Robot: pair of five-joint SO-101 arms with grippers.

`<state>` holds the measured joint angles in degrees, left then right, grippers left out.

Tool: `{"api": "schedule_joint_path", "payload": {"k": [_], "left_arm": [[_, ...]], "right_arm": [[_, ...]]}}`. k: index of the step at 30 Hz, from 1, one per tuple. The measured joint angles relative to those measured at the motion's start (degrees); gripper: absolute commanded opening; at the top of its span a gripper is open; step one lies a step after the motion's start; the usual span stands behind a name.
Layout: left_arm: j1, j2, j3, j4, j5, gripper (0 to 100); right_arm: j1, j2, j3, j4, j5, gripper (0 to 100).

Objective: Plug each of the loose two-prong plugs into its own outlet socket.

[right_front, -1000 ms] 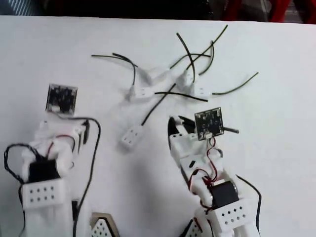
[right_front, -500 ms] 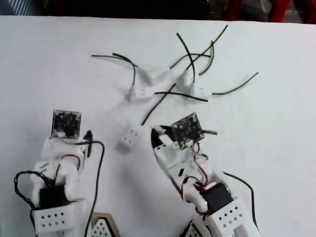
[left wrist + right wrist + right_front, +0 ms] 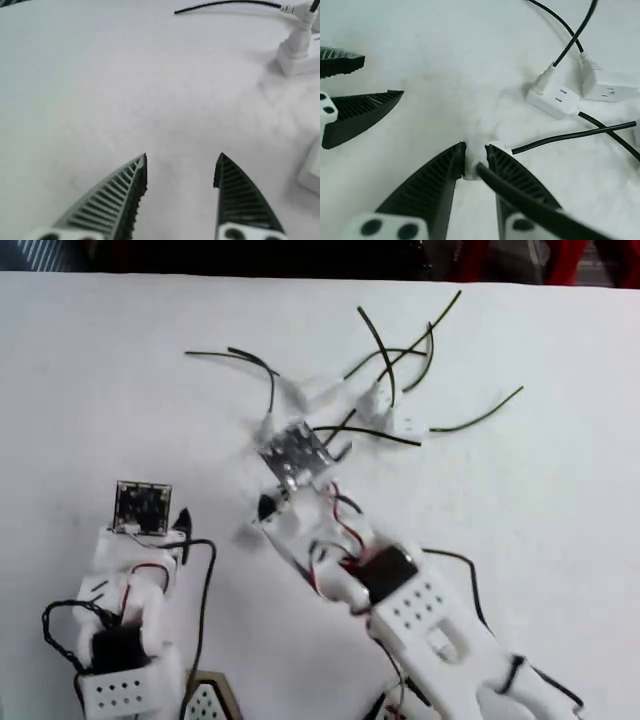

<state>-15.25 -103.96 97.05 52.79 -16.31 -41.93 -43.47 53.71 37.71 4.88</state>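
The right claw point(image 3: 476, 149) was pinched on a small white plug. Its two black ribbed fingers point(image 3: 435, 185) were drawn nearly together, and the plug's white body showed between their tips, low against the plain white surface point(image 3: 420, 40). A thin black cord point(image 3: 570, 136) ran away from beside the claw across the surface. Beyond the claw lay a white rectangular two-slot socket point(image 3: 554, 99) and, just beside it, a second white boxy socket point(image 3: 610, 86), each on its own black lead. From the high view, the right arm point(image 3: 420, 610) stretched diagonally from the near right corner toward the middle. Its wrist reached the near edge of a tangle of white connector pieces and black cords point(image 3: 385, 405). The left arm point(image 3: 130, 580) sat at the near left, well apart from that tangle. The left claw point(image 3: 182, 157) was spread, its two dark toothed fingers point(image 3: 120, 200) parted over bare surface and gripping nothing. Farther off in its wrist view stood a white connector piece point(image 3: 297, 47) with a black lead, and the corner of another white block point(image 3: 312, 167) showed at the frame's edge; what that block was could not be told.
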Motion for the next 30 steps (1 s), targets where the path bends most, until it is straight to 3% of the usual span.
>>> {"api": "schedule_joint_path", "payload": {"k": [20, 30], "left_arm": [[1.0, 0.0, 0.2, 4.0, 0.0, 22], [1.0, 0.0, 0.2, 4.0, 0.0, 22]], "right_arm": [[-3.3, 26.5, -4.3, -10.5, 1.3, 1.8], [-3.3, 27.6, -4.4, -9.7, 5.5, 1.8]]}}
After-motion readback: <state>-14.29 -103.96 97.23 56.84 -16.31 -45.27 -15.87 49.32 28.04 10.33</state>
